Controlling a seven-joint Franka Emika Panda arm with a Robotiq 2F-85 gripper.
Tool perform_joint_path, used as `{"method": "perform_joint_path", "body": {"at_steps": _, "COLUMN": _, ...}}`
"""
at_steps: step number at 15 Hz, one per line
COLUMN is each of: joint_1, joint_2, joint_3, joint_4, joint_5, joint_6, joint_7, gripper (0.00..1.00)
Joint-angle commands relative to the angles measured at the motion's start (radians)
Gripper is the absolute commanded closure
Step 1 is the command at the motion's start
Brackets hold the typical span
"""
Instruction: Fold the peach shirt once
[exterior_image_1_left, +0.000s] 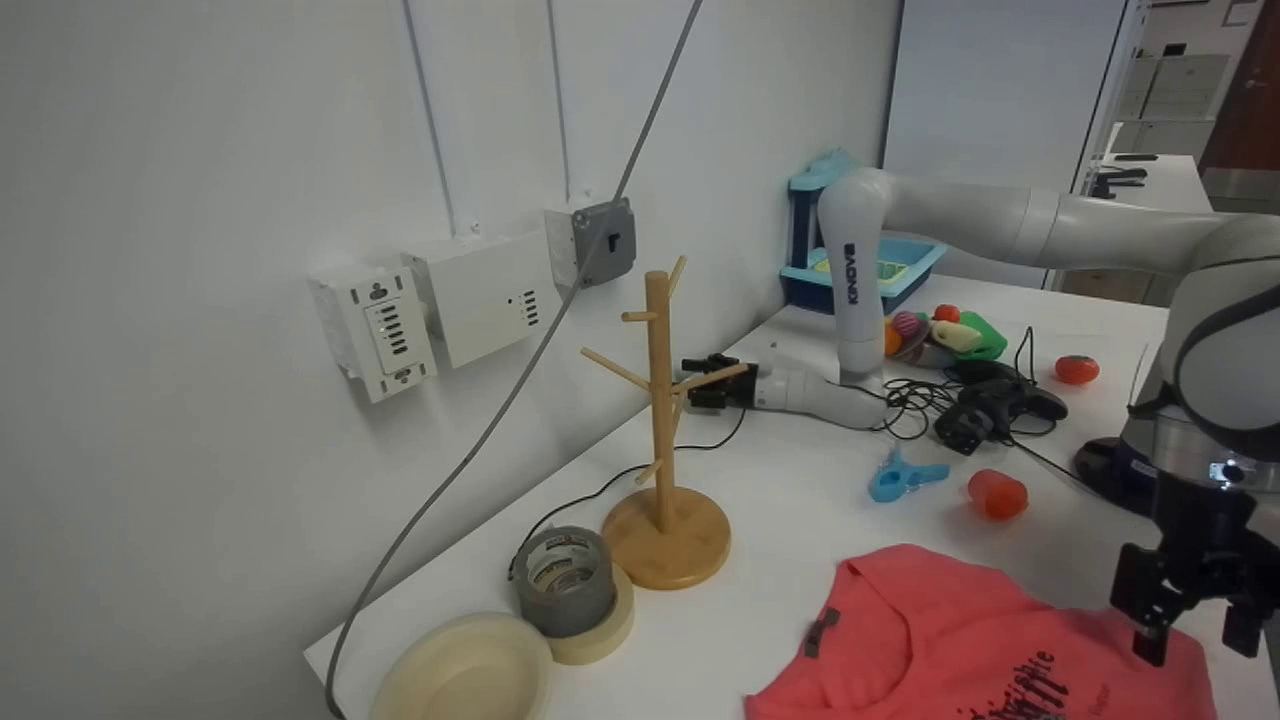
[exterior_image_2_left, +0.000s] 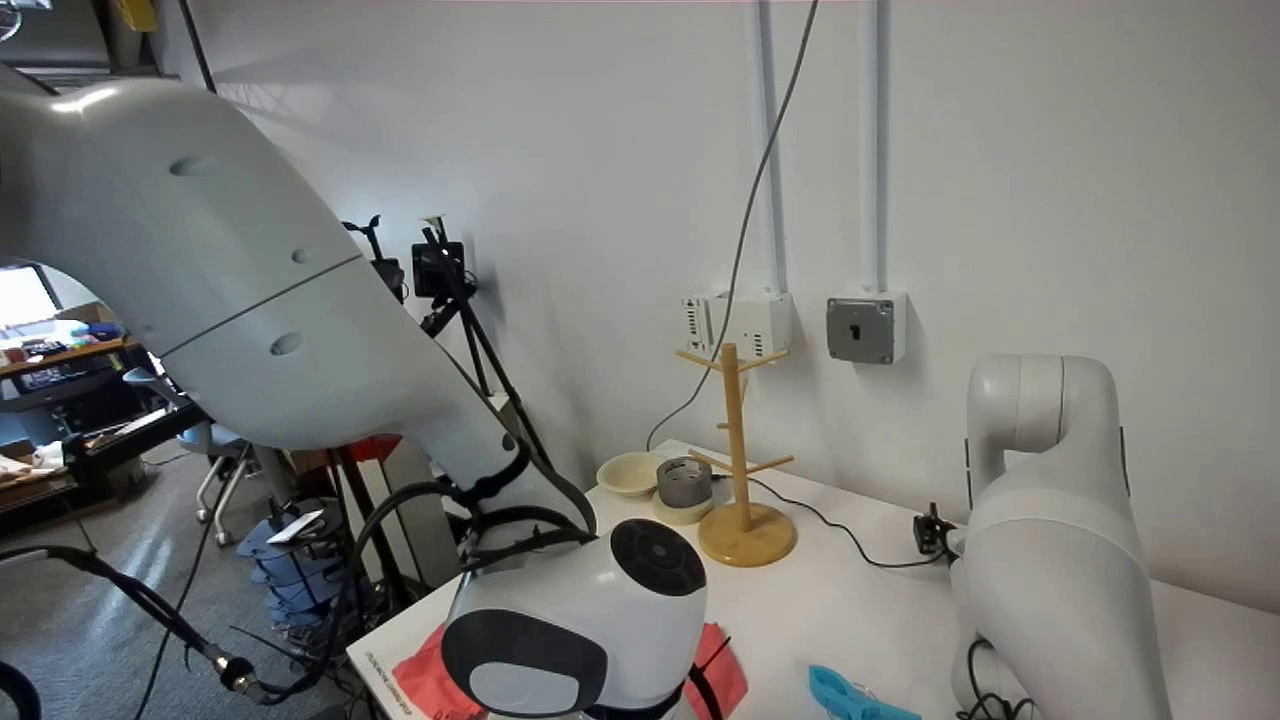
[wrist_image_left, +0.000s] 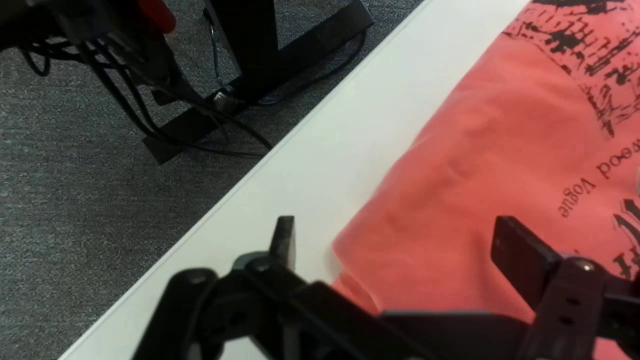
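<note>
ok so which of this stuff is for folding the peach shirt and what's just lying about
For the job:
peach shirt
gripper, open

Not part of it:
wooden mug tree
grey tape roll
beige tape roll
pale bowl
blue clamp
red-orange cup
black controller
Kinova arm

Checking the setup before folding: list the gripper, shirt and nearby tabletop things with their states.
Robotiq gripper: open, holding nothing
Peach shirt: spread out, print up, lightly creased
Wooden mug tree: upright
Grey duct tape roll: flat, top of a two-roll stack
Cream tape roll: flat, bottom of that stack
Cream bowl: upright
Blue spring clamp: lying flat
Red cup: seems tipped on its side
</note>
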Motion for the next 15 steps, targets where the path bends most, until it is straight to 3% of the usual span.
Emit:
{"method": "perform_joint_path", "body": {"at_steps": 1, "joint_1": -0.027, "joint_2": 0.046, "joint_3": 0.027, "joint_4": 0.024, "joint_5": 0.023, "joint_6": 0.044, "joint_7": -0.036, "gripper": 0.03}}
{"method": "perform_joint_path", "body": {"at_steps": 2, "joint_1": -0.027, "joint_2": 0.053, "joint_3": 0.031, "joint_4": 0.028, "joint_5": 0.022, "joint_6": 0.05, "joint_7": -0.035, "gripper": 0.04}}
{"method": "perform_joint_path", "body": {"at_steps": 4, "joint_1": -0.028, "joint_2": 0.065, "joint_3": 0.037, "joint_4": 0.037, "joint_5": 0.022, "joint_6": 0.059, "joint_7": -0.032, "gripper": 0.29}}
{"method": "perform_joint_path", "body": {"at_steps": 5, "joint_1": -0.028, "joint_2": 0.069, "joint_3": 0.04, "joint_4": 0.04, "joint_5": 0.021, "joint_6": 0.062, "joint_7": -0.031, "gripper": 0.31}}
{"method": "perform_joint_path", "body": {"at_steps": 13, "joint_1": -0.018, "joint_2": 0.039, "joint_3": 0.031, "joint_4": 0.026, "joint_5": -0.002, "joint_6": 0.078, "joint_7": -0.008, "gripper": 0.94}}
{"method": "perform_joint_path", "body": {"at_steps": 15, "joint_1": -0.019, "joint_2": 0.022, "joint_3": 0.027, "joint_4": 0.02, "joint_5": -0.004, "joint_6": 0.076, "joint_7": -0.007, "gripper": 1.0}}
